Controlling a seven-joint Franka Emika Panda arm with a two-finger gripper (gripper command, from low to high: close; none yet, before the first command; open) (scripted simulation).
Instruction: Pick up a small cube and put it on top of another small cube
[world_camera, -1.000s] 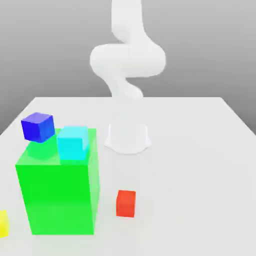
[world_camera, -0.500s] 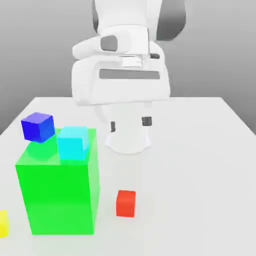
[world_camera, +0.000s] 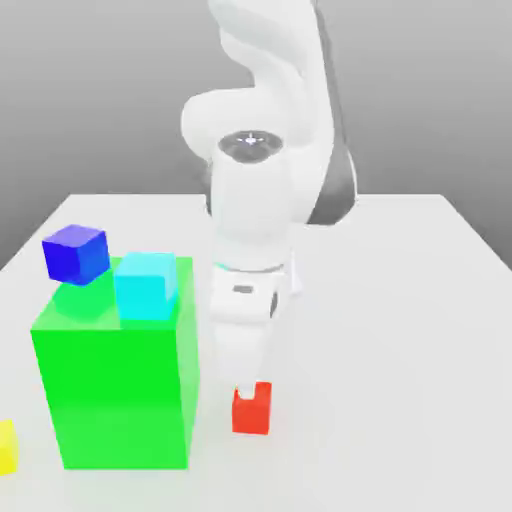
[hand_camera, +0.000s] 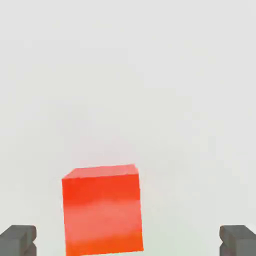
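While the spread gripper (hand_camera: 128, 240) hangs low, the small cube (hand_camera: 102, 210) sits between its fingertips (hand_camera: 18, 239) on the surface (world_camera: 400, 330).

One red cube (world_camera: 252, 410), one blue cube (world_camera: 75, 254), one cyan cube (world_camera: 145, 285), one green block (world_camera: 115, 385).

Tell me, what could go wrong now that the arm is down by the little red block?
The red cube sits off-centre between the open fingers, so one finger may touch first and push it askew. The green block stands close beside the red cube, so the arm could brush it and disturb the cyan cube on top.
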